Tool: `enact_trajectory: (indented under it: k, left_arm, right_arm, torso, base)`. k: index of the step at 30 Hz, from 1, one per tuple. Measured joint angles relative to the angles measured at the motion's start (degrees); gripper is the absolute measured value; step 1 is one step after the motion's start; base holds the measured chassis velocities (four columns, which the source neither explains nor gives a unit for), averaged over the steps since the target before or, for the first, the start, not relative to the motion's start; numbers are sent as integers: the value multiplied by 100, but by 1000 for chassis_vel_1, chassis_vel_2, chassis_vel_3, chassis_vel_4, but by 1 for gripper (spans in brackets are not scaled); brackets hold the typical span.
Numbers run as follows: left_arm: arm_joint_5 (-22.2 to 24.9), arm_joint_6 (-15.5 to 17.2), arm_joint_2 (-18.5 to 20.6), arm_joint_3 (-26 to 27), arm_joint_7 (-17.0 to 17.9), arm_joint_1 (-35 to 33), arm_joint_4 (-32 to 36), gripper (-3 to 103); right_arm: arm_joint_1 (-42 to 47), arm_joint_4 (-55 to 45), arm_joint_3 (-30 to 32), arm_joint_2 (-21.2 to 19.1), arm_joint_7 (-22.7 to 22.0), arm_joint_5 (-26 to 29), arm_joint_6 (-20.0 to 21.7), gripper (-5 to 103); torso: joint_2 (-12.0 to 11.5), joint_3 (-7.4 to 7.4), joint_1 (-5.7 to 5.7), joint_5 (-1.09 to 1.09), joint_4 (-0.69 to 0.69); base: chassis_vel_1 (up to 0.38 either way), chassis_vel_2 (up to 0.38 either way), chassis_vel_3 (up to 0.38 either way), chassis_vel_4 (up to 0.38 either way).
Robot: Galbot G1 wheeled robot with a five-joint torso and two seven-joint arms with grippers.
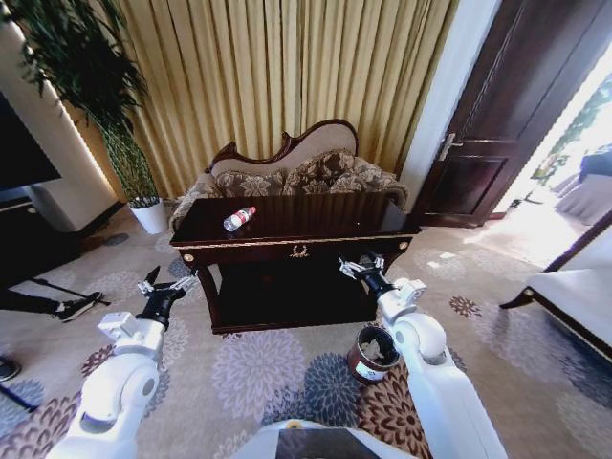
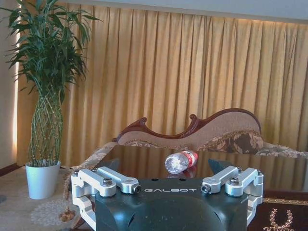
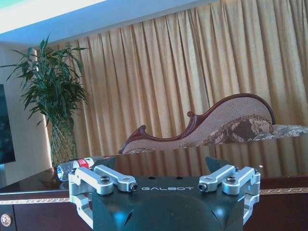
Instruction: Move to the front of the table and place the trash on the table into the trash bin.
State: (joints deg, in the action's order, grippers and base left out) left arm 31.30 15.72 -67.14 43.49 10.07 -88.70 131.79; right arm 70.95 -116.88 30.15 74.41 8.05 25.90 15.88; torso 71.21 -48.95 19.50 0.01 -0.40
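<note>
Trash, a clear bottle with a red label, lay on its side on the tabletop's left part, about midway between front and back. Both open pincers, left and right, hovered before the front edge. The bin stood on the carpet below the right arm.

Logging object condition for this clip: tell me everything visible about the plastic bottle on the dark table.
The small clear plastic bottle with a red label lies on its side on the glossy dark brown wooden table, towards the table's left part and about midway between the sofa-side edge and the front. It lies at a slant to the table's edges. In the left wrist view its clear rounded base faces the camera, and the polished top mirrors it faintly. It looks empty or nearly so. Only the tabletop touches it; both end effectors hover short of the table.
</note>
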Motion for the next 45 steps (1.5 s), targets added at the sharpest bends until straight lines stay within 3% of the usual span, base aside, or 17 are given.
enact_trajectory:
  k: [45]
  left_arm:
    - [71,-151,80,59,-293,-41,-98,100]
  right_arm:
    - [-41,121,-81,65,0,-81,-59,100]
  torso:
    - [0,0,0,0,0]
  base:
    - [-61,64,65,-64]
